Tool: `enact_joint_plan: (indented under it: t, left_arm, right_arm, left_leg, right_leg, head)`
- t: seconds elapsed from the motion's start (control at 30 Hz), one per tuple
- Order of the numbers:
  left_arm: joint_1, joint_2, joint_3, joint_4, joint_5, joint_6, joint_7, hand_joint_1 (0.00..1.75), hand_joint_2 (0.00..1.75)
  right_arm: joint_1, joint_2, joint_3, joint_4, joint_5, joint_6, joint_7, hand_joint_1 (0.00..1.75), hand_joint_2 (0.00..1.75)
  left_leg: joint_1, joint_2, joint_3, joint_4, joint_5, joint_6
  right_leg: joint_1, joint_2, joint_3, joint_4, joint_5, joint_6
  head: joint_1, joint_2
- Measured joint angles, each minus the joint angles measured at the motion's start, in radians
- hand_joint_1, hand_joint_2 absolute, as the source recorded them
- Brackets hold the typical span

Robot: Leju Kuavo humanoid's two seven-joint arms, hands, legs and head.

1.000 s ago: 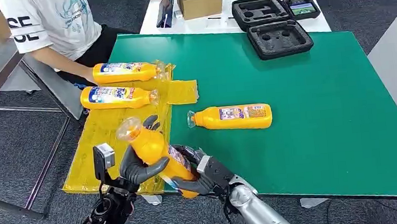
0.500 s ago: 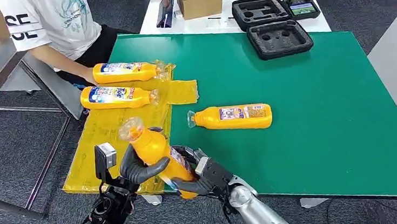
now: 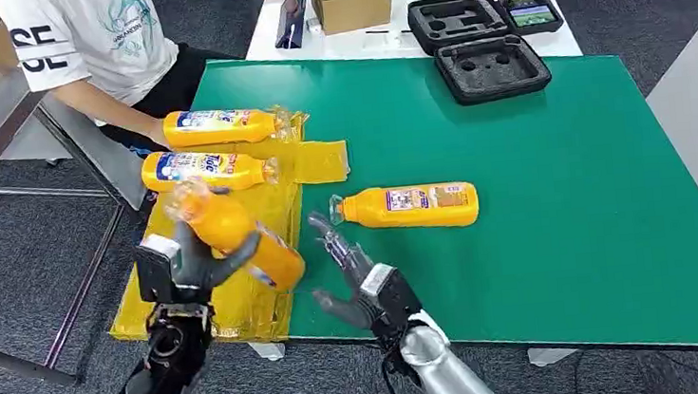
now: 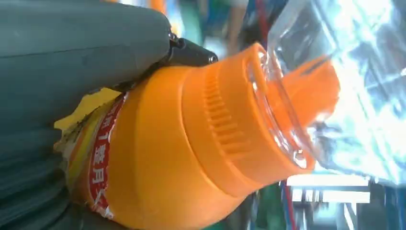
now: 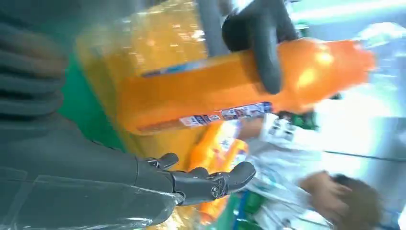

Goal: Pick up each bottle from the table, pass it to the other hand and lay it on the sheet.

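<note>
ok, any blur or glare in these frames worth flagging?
Head view: held bottle and left hand motion-smeared, table sharp. Left wrist view: bottle's clear cap blown out by glare. Right wrist view: soft throughout, right hand and bright background blurred.

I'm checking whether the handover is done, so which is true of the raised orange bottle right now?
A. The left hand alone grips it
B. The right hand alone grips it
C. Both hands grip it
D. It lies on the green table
A: the left hand grips the raised bottle above the yellow sheet, while the right hand is apart from it with fingers spread.
</note>
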Motion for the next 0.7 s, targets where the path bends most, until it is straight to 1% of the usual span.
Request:
enact_joint_plan:
  t: [0.07,0.17,0.2,0.27,0.33,0.43,0.53,0.63,0.7]
  left_arm:
    - [-0.024,0.007,0.027,0.008,-0.035,0.052,-0.015,1.75,1.75]
    - [-0.058,0.028,0.052,0.02,-0.174,0.169,-0.027,1.75,1.75]
    - [-0.069,0.036,0.057,0.023,-0.209,0.183,-0.026,1.75,1.75]
    - [-0.095,0.059,0.067,0.033,-0.279,0.204,0.006,1.75,1.75]
    - [-0.126,0.087,0.067,0.053,-0.407,0.23,0.052,1.75,1.75]
    - [-0.171,0.138,0.066,0.085,-0.529,0.241,0.083,1.75,1.75]
    - [-0.191,0.158,0.066,0.1,-0.547,0.244,0.091,1.75,1.75]
    - [-0.205,0.183,0.042,0.12,-0.711,0.242,0.173,1.75,1.75]
    - [-0.223,0.201,0.016,0.14,-0.82,0.202,0.216,1.75,1.75]
  right_arm:
    - [0.014,-0.002,0.0,-0.041,-0.02,0.0,0.0,0.0,0.0]
    - [0.042,-0.008,0.0,-0.122,-0.071,0.0,0.0,0.0,0.0]
    - [0.05,-0.01,0.0,-0.154,-0.086,-0.002,0.0,0.0,0.0]
    - [0.068,-0.016,0.0,-0.206,-0.111,-0.011,0.0,0.0,0.0]
    - [0.091,-0.024,0.0,-0.269,-0.147,-0.011,0.0,0.0,0.0]
    - [0.114,-0.032,-0.001,-0.337,-0.168,-0.005,0.0,0.0,0.0]
    - [0.126,-0.037,-0.002,-0.373,-0.175,-0.001,0.0,0.0,0.0]
    - [0.129,-0.038,-0.003,-0.403,-0.198,0.02,0.0,0.0,0.0]
    - [0.128,-0.037,-0.008,-0.41,-0.211,0.03,0.0,0.0,0.0]
  left_leg:
    - [0.0,0.0,0.0,0.0,0.0,0.0]
    - [0.0,0.0,0.0,0.0,0.0,0.0]
    - [0.0,0.0,0.0,0.0,0.0,0.0]
    - [0.0,0.0,0.0,0.0,0.0,0.0]
    - [0.0,0.0,0.0,0.0,0.0,0.0]
    - [0.0,0.001,0.0,0.0,0.0,0.0]
    - [0.0,0.001,0.0,0.0,0.0,0.0]
    - [0.0,0.0,0.0,0.0,0.0,0.0]
    - [0.0,0.0,0.0,0.0,0.0,0.0]
  right_leg:
    - [0.0,0.0,0.0,0.0,0.0,0.0]
    - [0.0,0.0,0.0,0.0,0.0,0.0]
    - [0.0,0.0,0.0,0.0,0.0,0.0]
    - [0.0,0.0,0.0,0.0,0.0,0.0]
    - [0.0,0.0,0.0,0.0,0.0,0.0]
    - [0.0,0.001,-0.001,0.0,0.0,0.0]
    - [0.0,0.001,-0.001,0.0,0.0,0.0]
    - [0.0,0.001,-0.001,0.0,0.0,0.0]
    - [0.0,0.0,0.0,0.0,0.0,0.0]
  head:
    - [0.0,0.0]
    - [0.0,0.0]
    - [0.0,0.0]
    - [0.0,0.0]
    - [0.001,0.0]
    - [0.0,0.0]
    - [0.0,0.0]
    - [0.0,0.0]
    - [0.0,0.0]
